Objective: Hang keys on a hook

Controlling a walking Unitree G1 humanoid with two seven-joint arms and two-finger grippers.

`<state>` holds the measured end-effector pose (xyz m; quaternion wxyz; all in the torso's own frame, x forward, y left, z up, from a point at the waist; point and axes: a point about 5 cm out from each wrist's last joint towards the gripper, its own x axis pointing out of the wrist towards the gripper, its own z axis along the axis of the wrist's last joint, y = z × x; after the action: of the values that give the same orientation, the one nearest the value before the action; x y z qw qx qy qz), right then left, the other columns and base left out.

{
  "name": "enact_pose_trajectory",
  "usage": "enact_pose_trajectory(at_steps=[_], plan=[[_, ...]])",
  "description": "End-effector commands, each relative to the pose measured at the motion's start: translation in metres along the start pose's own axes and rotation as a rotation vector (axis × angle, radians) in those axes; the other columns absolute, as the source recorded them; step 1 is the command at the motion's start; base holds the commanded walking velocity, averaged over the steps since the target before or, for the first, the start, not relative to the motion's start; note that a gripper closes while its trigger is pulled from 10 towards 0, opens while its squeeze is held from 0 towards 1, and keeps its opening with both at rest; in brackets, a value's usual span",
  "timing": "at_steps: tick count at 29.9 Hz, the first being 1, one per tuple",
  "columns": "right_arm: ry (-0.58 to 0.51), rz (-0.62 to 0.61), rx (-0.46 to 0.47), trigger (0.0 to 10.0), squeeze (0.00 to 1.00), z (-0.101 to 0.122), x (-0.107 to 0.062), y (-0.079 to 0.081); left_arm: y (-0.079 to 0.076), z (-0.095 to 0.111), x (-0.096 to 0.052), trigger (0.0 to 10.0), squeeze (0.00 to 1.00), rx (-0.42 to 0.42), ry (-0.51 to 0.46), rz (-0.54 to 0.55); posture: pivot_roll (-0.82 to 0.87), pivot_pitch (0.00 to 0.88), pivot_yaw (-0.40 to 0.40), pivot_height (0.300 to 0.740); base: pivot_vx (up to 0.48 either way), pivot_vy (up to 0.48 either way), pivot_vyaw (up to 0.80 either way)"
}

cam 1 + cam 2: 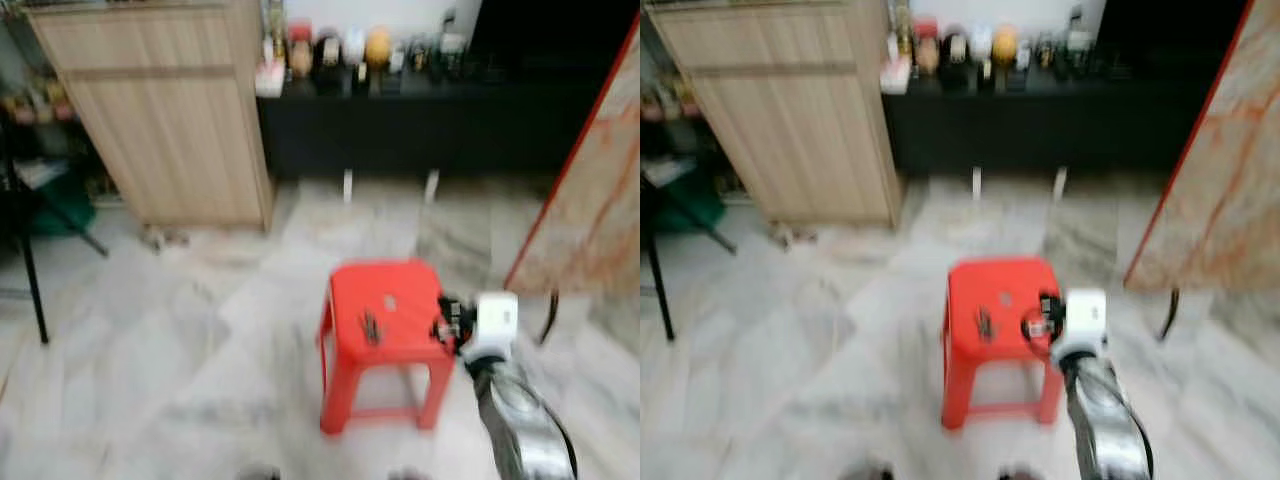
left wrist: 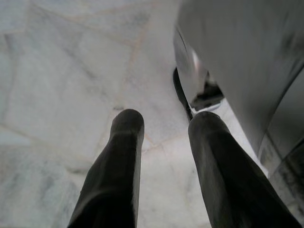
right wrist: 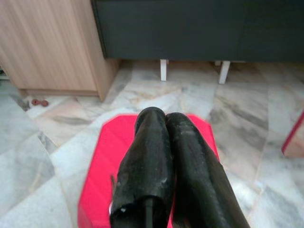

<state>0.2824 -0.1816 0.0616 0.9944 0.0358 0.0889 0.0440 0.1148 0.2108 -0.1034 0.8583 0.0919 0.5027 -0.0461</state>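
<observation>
Keys (image 1: 371, 327) lie on our red stool (image 1: 388, 300); at three o'clock, our right gripper (image 3: 165, 118) hovers clenched. Left gripper (image 2: 164, 124) hangs released.

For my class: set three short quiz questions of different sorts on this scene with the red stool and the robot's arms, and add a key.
1. True or false: the keys lie on the red stool.
2. The right gripper has its jaws: A open, B shut.
3. Fill in: the left gripper hangs over the marble ____.

Key: 1 true; 2 B; 3 floor.
</observation>
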Motion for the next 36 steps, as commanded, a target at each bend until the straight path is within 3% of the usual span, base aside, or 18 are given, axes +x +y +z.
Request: enact_pose_trajectory(at_steps=[1, 19, 36], plan=[[-0.025, 0.000, 0.006, 10.0, 0.00, 0.007, 0.002, 0.000, 0.001, 0.002, 0.000, 10.0, 0.00, -0.001, -0.014, 0.006, 0.05, 0.000, -0.006, 0.740, 0.000, 0.000, 0.00], [-0.007, -0.055, -0.007, 10.0, 0.00, 0.007, 0.006, -0.008, -0.001, 0.005, 0.001, 10.0, 0.00, 0.015, -0.021, 0.004, 0.05, 0.000, -0.020, 0.740, 0.000, 0.000, 0.00], [-0.004, -0.111, 0.018, 10.0, 0.00, 0.011, 0.010, -0.013, -0.003, 0.007, 0.002, 10.0, 0.00, 0.011, -0.025, 0.002, 0.05, 0.000, -0.022, 0.740, 0.000, -0.314, 0.00]])
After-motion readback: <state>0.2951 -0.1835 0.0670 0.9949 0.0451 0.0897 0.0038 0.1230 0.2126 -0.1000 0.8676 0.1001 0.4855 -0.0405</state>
